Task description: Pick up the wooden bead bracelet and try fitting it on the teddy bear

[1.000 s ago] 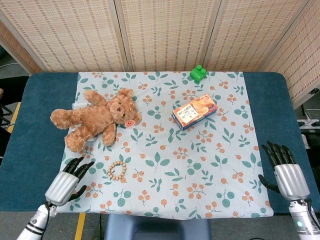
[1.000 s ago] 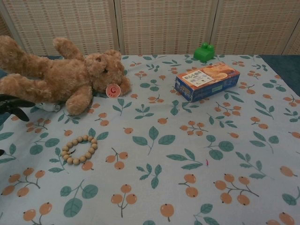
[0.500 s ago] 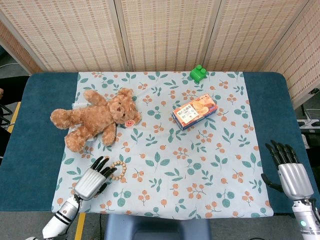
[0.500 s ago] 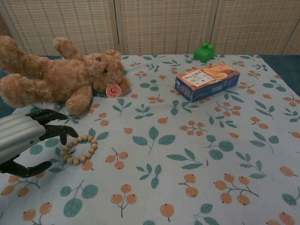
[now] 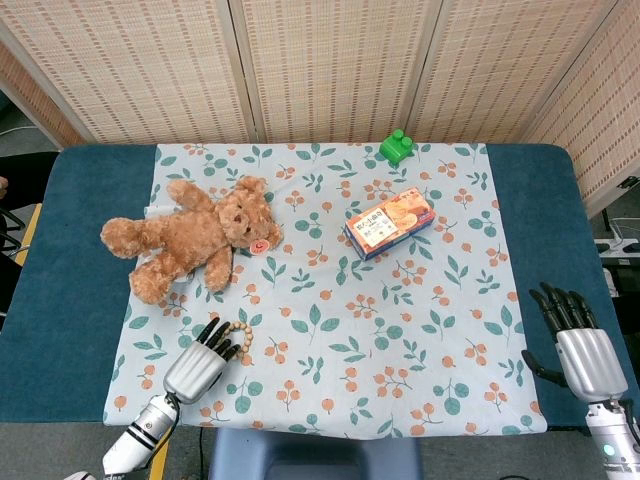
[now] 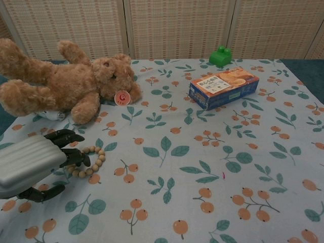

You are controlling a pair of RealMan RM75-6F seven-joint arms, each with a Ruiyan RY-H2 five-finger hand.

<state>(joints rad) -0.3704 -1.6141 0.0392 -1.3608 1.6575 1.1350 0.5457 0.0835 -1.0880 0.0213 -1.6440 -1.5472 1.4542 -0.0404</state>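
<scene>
A fuzzy brown teddy bear (image 5: 190,240) sprawls on the leaf-printed cloth (image 5: 400,330), beyond the left hand's fingertips. The left hand (image 5: 200,365), ribbed silver with black fingers (image 6: 71,152), reaches palm-down, fingers spread over the near side of the round wooden bead bracelet (image 6: 93,159), which lies flat, not yet gripped. The right hand (image 5: 575,345) rests well apart, fingers extended, empty.

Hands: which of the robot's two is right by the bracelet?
The left hand: its fingers reach the wooden bead bracelet, while the right hand hangs far off at the table's opposite edge.
</scene>
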